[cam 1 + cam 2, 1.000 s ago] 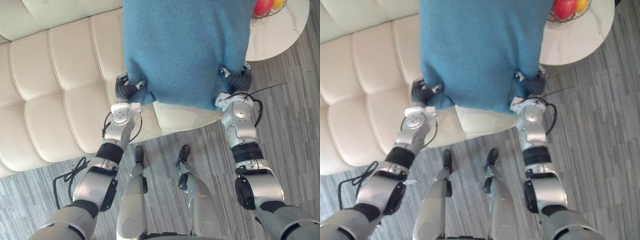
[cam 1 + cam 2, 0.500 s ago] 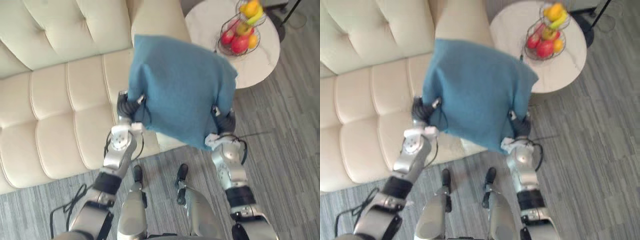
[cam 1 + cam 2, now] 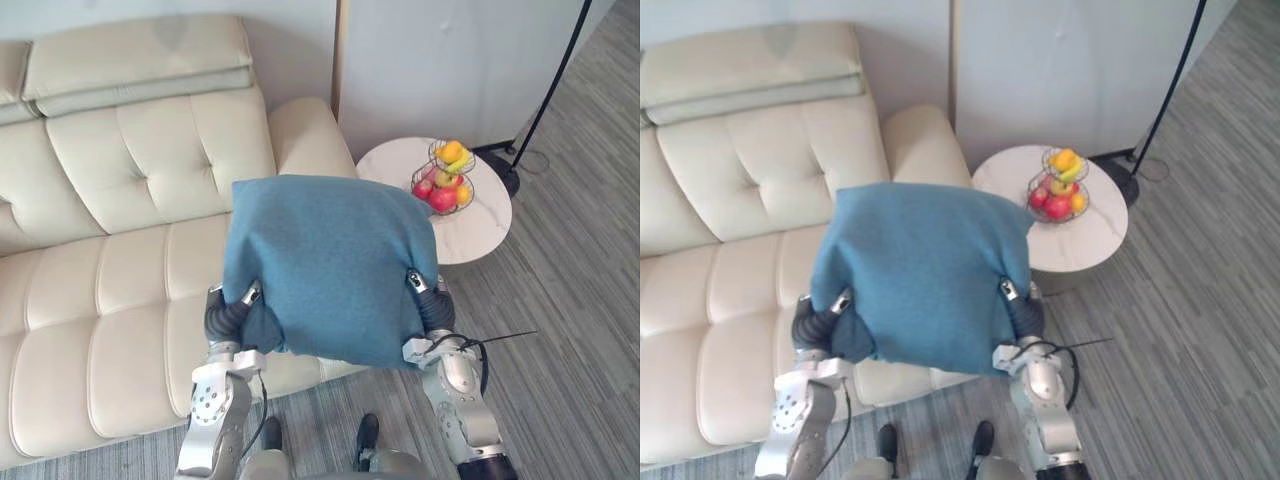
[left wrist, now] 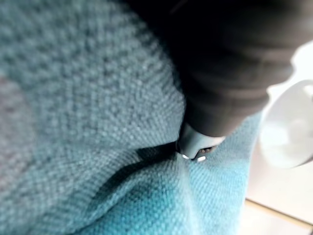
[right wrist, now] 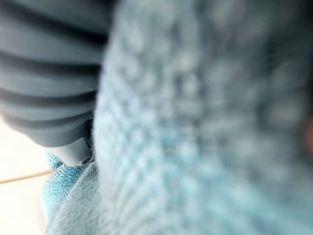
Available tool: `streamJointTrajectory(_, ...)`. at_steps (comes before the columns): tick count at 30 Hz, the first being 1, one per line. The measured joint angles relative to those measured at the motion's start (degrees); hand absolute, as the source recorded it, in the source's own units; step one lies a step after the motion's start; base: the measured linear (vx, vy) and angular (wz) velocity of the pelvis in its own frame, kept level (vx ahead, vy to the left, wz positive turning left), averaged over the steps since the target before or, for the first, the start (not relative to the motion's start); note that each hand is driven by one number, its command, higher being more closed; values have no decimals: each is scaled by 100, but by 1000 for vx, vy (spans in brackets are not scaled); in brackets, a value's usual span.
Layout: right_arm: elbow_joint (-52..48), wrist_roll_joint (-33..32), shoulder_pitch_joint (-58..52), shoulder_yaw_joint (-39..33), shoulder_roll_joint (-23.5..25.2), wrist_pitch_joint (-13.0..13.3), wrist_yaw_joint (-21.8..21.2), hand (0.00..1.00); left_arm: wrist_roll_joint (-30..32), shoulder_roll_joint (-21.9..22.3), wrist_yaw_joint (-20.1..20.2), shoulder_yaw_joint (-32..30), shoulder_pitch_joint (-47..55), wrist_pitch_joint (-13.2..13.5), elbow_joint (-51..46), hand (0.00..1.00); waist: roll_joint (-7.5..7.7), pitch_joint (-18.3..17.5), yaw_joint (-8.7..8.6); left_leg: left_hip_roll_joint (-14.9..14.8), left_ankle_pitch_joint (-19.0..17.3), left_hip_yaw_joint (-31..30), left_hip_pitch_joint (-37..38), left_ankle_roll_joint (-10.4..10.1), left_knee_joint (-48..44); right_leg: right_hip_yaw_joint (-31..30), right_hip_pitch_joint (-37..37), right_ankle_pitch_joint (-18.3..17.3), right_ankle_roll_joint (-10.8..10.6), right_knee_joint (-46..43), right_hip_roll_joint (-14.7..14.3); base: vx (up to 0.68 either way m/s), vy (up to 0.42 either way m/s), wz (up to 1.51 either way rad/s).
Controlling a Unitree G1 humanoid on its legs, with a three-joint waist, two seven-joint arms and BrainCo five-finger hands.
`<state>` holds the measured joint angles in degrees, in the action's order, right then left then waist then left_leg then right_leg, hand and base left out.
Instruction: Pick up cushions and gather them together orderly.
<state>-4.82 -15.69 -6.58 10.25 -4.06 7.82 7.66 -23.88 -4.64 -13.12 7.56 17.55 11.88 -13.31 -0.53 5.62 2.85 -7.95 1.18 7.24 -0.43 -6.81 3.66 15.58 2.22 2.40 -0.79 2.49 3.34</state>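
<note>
A large blue knitted cushion (image 3: 330,265) hangs in the air in front of me, over the front edge of the cream sofa (image 3: 110,270). My left hand (image 3: 228,318) grips its lower left corner, thumb on the front face and the other fingers behind the cloth. At the lower right corner my right hand (image 3: 432,308) holds it the same way. In the left wrist view the blue cloth (image 4: 73,122) bunches against the hand's dark cover (image 4: 230,63). The right wrist view has the cushion (image 5: 195,122) pressed close beside that hand's cover (image 5: 49,73).
The tufted cream sofa runs along the left, with its armrest (image 3: 305,135) behind the cushion. A round white side table (image 3: 480,215) with a wire fruit basket (image 3: 442,180) stands to the right. A black lamp pole (image 3: 555,70) rises at far right over grey carpet (image 3: 570,330).
The camera has tilted up, so the sofa back, wall and whole side table now show. Both hands still hold the blue cushion, which sits farther from the camera.
</note>
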Motion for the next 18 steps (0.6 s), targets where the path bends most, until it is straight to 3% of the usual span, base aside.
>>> streamJointTrajectory(5, -104, 216, -59, 155, -7, 76, -65, 100, -118, 21, 5, -44, 352, 37, -10, 100, -58, -196, 48, -5, -5, -70, -71, -3, -61, 108, -102, 22, -21, 94, -9, -39, -5, 11)
streamJointTrajectory(10, -83, 237, 277, 155, -122, 125, -17, 100, -232, 95, 58, -53, 314, 43, -10, 100, -94, -190, 64, -24, 29, -610, -1014, -31, -635, 848, 300, -53, 68, -256, 111, -75, -6, 64)
streamJointTrajectory(11, -80, 258, 366, 140, -173, 125, -4, 100, -262, 163, 58, -56, 295, 37, 3, 100, -103, -194, 52, -55, -100, -463, -1121, 116, -589, 995, 366, -59, 73, -292, 169, -89, 53, 89)
streamJointTrajectory(13, -37, 411, 500, 72, -369, 125, 138, 100, -340, 339, 95, -33, 107, 36, 228, 100, -87, -185, 29, -293, -310, 746, -1196, 402, -766, 1395, 376, -57, 69, -363, 531, -17, 125, 101)
streamJointTrajectory(15, 139, 464, 616, -6, -388, 126, 193, 100, -355, 398, 98, 23, 77, 36, 289, 100, -113, -200, -16, -483, -333, 1342, -1135, 439, -964, 1541, 364, -52, -33, -466, 794, 28, 263, 69)
streamJointTrajectory(16, 234, 494, 621, -118, -409, 125, 201, 100, -386, 421, 114, 97, 81, 45, 289, 100, -264, -289, -41, -658, -296, 1584, -1043, 424, -981, 1627, 357, -21, -179, -527, 864, 33, 388, 64)
streamJointTrajectory(17, 375, 522, 634, -178, -469, 133, 211, 100, -406, 470, 131, 149, 53, 53, 337, 100, -444, -398, -80, -749, 166, 1707, -1004, -21, -865, 1725, 328, 41, -309, -539, 897, 25, 335, 58)
streamJointTrajectory(18, 529, 574, 635, -255, -415, 128, 220, 100, -424, 459, 160, 167, -56, 61, 447, 100, -377, -363, -99, -577, 229, 1699, -922, -79, -772, 1745, 264, 106, -403, -531, 1051, 17, 357, 51)
